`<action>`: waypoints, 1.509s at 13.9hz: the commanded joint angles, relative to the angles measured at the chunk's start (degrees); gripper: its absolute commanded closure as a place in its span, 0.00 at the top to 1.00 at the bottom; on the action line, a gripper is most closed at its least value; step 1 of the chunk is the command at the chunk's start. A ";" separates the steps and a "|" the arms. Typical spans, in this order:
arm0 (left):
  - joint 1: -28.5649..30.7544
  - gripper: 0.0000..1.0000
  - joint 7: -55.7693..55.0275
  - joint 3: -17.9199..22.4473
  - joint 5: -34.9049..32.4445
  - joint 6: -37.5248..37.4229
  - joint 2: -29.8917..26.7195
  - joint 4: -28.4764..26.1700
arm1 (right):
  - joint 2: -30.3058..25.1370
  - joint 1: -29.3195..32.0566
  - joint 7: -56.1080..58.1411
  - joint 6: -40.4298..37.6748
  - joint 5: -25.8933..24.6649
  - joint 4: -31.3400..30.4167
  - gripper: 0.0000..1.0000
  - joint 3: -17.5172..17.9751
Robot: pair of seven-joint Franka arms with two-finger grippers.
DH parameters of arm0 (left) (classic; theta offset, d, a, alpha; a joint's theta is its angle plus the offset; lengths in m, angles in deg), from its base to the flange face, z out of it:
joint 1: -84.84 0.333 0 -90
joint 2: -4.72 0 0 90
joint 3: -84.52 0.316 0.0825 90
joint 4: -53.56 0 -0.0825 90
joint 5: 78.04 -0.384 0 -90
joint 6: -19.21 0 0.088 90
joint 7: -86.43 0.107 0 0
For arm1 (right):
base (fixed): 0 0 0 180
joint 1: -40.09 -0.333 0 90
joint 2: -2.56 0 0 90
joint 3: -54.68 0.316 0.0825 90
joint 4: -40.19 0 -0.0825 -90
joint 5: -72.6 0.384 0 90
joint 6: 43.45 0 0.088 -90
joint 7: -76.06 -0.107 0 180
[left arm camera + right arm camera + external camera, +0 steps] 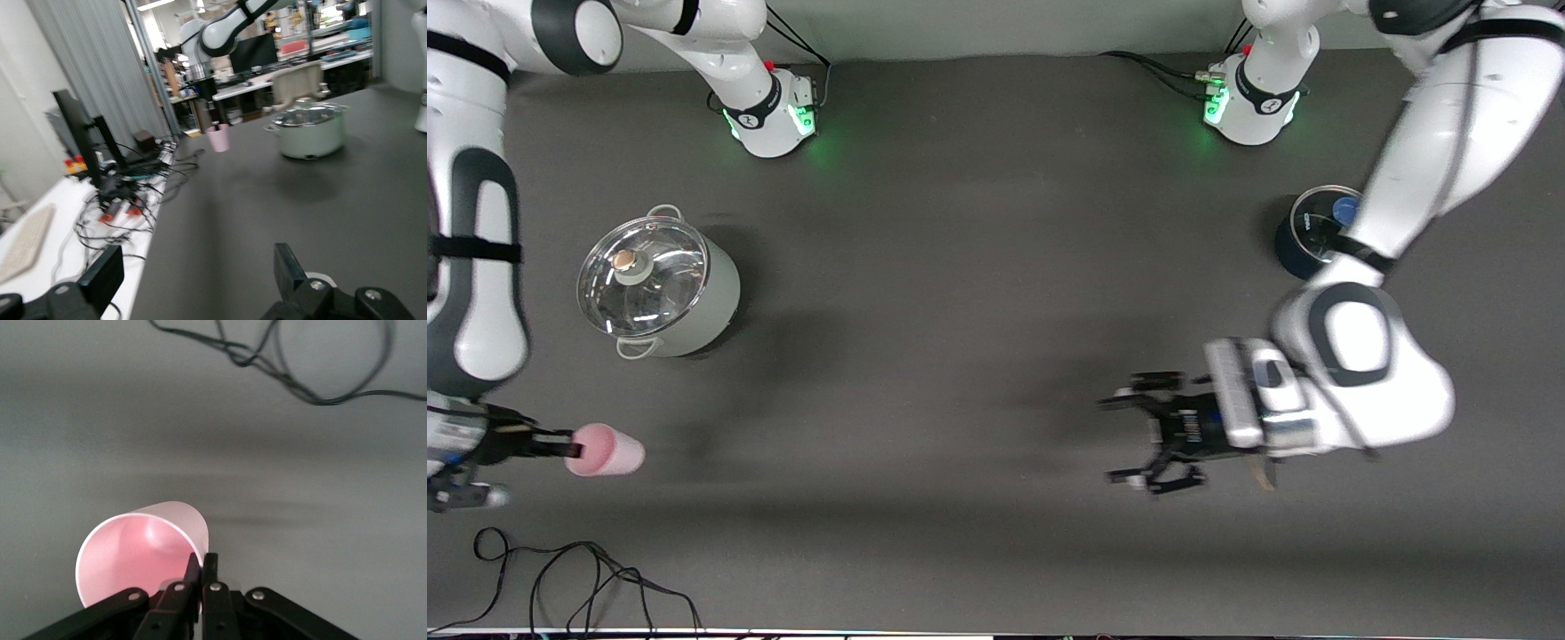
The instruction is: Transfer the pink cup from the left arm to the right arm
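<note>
Pink cup hangs pinched by its rim in my right hand over the bench at the right arm's end; that wrist is cut off at the frame edge. My left hand hovers spread, empty.

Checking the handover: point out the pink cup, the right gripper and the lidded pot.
pink cup (609,451), front view, on its side wall.
right gripper (202,570), right wrist view, between fingertips.
lidded pot (643,276), front view, on the glass lid.

Both arms are glossy white shells with black bands at the joints, green lights glowing at the bases. The left gripper is a thin black open-frame claw, silver block just above it. The right gripper has slim black fingers with silver screws.
</note>
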 commanded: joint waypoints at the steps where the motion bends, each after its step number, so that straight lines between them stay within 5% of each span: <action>1: 4.86 1.00 -10.38 -0.30 -7.59 -13.20 -2.40 2.20 | 3.31 -1.14 -1.14 1.58 1.54 0.87 0.00 -0.28; 5: 10.83 1.00 -21.37 -0.82 -16.21 -28.94 -4.15 4.58 | 6.22 -1.14 -0.71 5.52 1.01 0.78 0.00 -0.28; 8: 13.39 1.00 -30.95 0.93 -22.19 -39.50 -12.83 4.85 | 6.58 -1.14 -0.70 5.88 1.01 0.78 0.01 -0.28; 10: 13.66 1.00 -35.36 1.72 -29.56 -46.18 -17.58 4.94 | 7.46 -1.14 -1.06 5.97 1.01 0.87 0.18 -0.28; 14: 13.23 1.00 -43.09 1.81 -40.20 -52.88 -23.31 8.62 | 8.07 -1.14 -1.14 7.29 1.01 0.96 0.20 -0.28; 16: 12.78 1.00 -45.65 1.72 -44.95 -53.07 -26.73 8.71 | 7.64 -1.14 -0.71 7.20 0.92 0.96 1.00 -0.28; 21: 7.96 1.00 -60.50 0.93 -59.18 -53.15 -31.58 8.28 | 3.08 -1.58 -1.49 2.13 0.75 2.10 1.00 -0.45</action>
